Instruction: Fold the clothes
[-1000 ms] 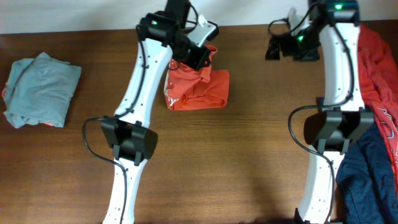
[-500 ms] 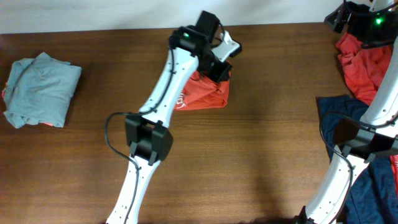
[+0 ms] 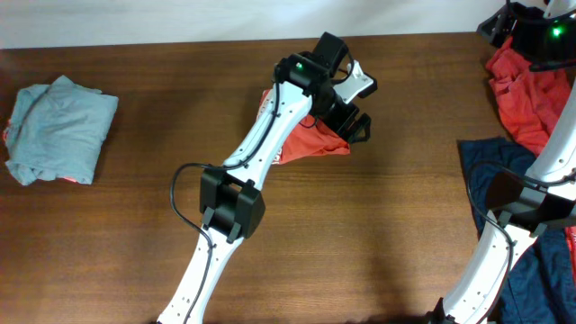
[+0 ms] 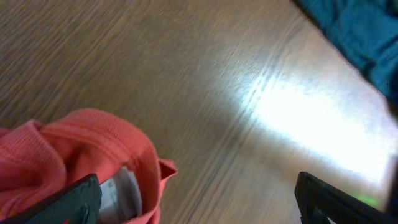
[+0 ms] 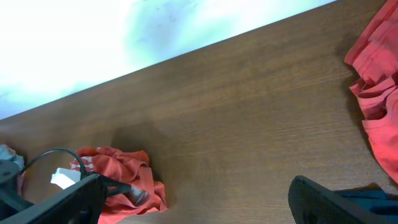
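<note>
The orange-red T-shirt (image 3: 301, 139) lies bunched on the table, back centre, partly under my left arm. My left gripper (image 3: 354, 124) hovers at its right edge, jaws wide open. In the left wrist view the shirt's hem (image 4: 81, 152) and its white tag (image 4: 121, 190) lie against the left finger (image 4: 68, 202), held by nothing. My right gripper (image 3: 504, 20) is at the far right corner, open and empty, above a red garment (image 3: 526, 90). A navy garment (image 3: 486, 166) lies in front of that. A folded pale grey-green garment (image 3: 58, 130) sits far left.
The table's back edge meets a white wall (image 5: 124, 37). In the right wrist view the T-shirt (image 5: 121, 174) is at lower left and the red garment (image 5: 376, 93) at right. Navy cloth (image 4: 360, 31) shows at the top right of the left wrist view.
My left gripper dragged the T-shirt to the right, then opened and let it go. The right arm swung from right of the back centre to the far right corner a second ago and stays there.
</note>
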Robot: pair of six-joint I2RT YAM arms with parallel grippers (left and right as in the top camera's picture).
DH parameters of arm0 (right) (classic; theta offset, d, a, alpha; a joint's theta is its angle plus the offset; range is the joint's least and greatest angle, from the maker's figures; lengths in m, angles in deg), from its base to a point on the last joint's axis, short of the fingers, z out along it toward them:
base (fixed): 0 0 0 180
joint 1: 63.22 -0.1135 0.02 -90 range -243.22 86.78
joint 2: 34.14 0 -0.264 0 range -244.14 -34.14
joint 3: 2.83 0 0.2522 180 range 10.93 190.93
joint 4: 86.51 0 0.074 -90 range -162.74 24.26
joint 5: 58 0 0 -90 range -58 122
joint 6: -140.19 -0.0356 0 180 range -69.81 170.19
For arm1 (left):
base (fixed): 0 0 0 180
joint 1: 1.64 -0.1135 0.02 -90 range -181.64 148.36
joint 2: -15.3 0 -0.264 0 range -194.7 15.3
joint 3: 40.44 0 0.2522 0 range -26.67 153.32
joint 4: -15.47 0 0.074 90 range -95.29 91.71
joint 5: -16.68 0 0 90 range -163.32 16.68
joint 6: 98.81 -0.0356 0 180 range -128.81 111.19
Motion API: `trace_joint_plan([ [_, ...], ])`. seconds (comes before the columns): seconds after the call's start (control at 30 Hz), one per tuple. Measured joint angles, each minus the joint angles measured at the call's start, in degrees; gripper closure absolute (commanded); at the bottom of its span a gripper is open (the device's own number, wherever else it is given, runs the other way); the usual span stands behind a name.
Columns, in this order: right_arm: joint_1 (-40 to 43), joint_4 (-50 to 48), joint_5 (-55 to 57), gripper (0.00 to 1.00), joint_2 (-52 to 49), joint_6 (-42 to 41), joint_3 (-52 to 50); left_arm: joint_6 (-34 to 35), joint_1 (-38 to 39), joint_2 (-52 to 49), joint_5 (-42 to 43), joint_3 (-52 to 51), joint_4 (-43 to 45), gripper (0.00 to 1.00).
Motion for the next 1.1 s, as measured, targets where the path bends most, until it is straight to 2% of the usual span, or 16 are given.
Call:
trace_joint_plan([
  [0.13,0.4,0.0,0.0,0.01,0.0,-0.1,0.0,0.1,-1.0,0.0,3.3,3.0,-0.2,0.01],
  [0.37,0.8,2.5,-0.2,0.01,0.0,0.8,0.0,2.4,-5.5,0.9,5.5,16.6,-0.1,0.01],
  [0.5,-2.4,4.3,-0.2,0.0,0.0,4.9,-0.1,4.7,-11.0,5.1,5.9,21.2,0.6,0.01],
  [0.57,-6.1,4.3,-0.2,0.04,0.0,8.3,-1.6,5.3,-15.4,8.3,5.9,21.7,0.7,0.01],
  [0.7,-13.7,4.3,-0.2,0.11,0.1,15.2,-8.5,6.0,-24.2,11.8,5.9,22.2,0.4,0.01],
  [0.8,-20.5,4.3,-0.4,0.18,0.0,22.4,-18.6,6.3,-30.6,12.2,5.8,22.1,-0.9,0.01],
  [0.97,-27.9,0.9,-0.4,0.21,0.0,27.5,-31.4,6.4,-34.1,12.2,5.4,21.1,-3.9,0.01],
  [1.1,-32.8,-2.6,-0.4,0.25,-0.1,29.1,-35.3,6.4,-35.5,12.2,1.6,19.6,-6.4,0.01],
])
